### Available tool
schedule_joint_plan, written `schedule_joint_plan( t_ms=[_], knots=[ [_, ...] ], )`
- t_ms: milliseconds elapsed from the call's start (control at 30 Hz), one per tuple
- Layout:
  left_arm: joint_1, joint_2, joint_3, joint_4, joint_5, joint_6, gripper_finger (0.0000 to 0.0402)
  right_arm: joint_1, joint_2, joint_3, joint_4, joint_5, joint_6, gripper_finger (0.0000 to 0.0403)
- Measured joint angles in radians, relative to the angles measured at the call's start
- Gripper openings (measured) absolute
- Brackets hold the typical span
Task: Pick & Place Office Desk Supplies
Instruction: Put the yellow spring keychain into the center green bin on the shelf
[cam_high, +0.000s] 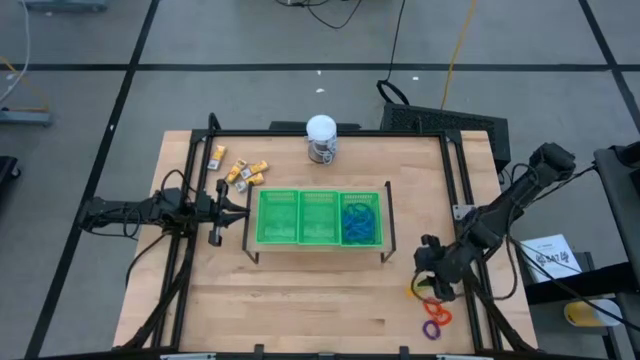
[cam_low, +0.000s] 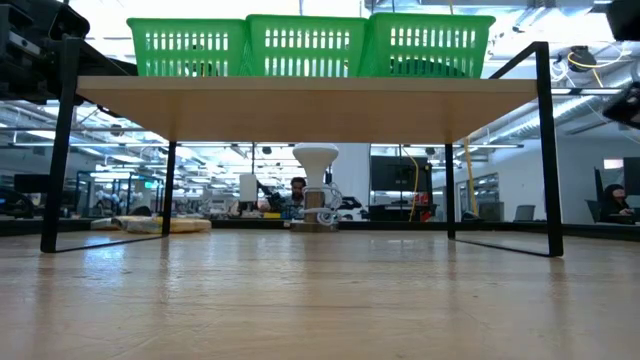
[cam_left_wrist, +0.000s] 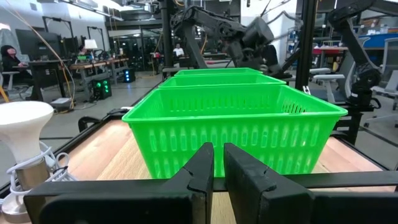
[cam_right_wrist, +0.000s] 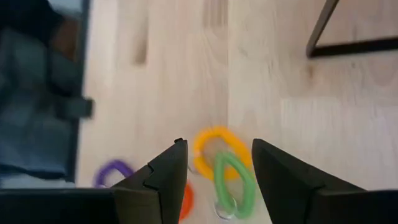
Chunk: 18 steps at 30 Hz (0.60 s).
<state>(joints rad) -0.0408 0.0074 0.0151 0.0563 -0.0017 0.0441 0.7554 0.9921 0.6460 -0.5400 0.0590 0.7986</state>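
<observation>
Waiting at the left edge of the wooden surface (cam_high: 300, 290), left gripper (cam_high: 232, 207) with fingers (cam_left_wrist: 202, 171) pressed together, empty, pointed at the green plastic three-compartment tray (cam_high: 320, 217) just ahead of them. Lying off to one side of those fingers, small yellow-and-white blocky pieces (cam_high: 240, 171). Hovering low near the right front corner, right gripper (cam_right_wrist: 214, 165) with fingers (cam_right_wrist: 168, 171) spread apart, holding nothing; directly beneath and between them, yellow ring (cam_right_wrist: 216, 149) and green ring (cam_right_wrist: 236, 180); beside them, orange ring (cam_right_wrist: 186, 200) and purple ring (cam_right_wrist: 113, 170).
</observation>
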Motion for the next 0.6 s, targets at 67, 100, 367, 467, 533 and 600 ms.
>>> schedule_joint_plan(
  t_ms=[67, 100, 367, 467, 533, 600],
  knots=[
    [0.000, 0.000, 0.000, 0.000, 0.000, 0.000, 0.0044, 0.024, 0.041, 0.000, -0.006, 0.015, -0.002, 0.0169],
    [0.000, 0.000, 0.000, 0.000, 0.000, 0.000, 0.0045, 0.036, 0.063, 0.000, -0.007, 0.022, -0.007, 0.0169],
    [0.000, 0.000, 0.000, 0.000, 0.000, 0.000, 0.0045, 0.104, 0.238, 0.000, -0.005, 0.045, -0.022, 0.0169],
    [0.000, 0.000, 0.000, 0.000, 0.000, 0.000, 0.0045, 0.112, 0.283, 0.000, -0.005, 0.045, -0.017, 0.0169],
    [0.000, 0.000, 0.000, 0.000, 0.000, 0.000, 0.0045, 0.112, 0.311, 0.000, -0.006, 0.045, -0.007, 0.0169],
    [0.000, 0.000, 0.000, 0.000, 0.000, 0.000, 0.0045, 0.112, 0.334, 0.001, -0.006, 0.046, -0.001, 0.0169]
  ],
)
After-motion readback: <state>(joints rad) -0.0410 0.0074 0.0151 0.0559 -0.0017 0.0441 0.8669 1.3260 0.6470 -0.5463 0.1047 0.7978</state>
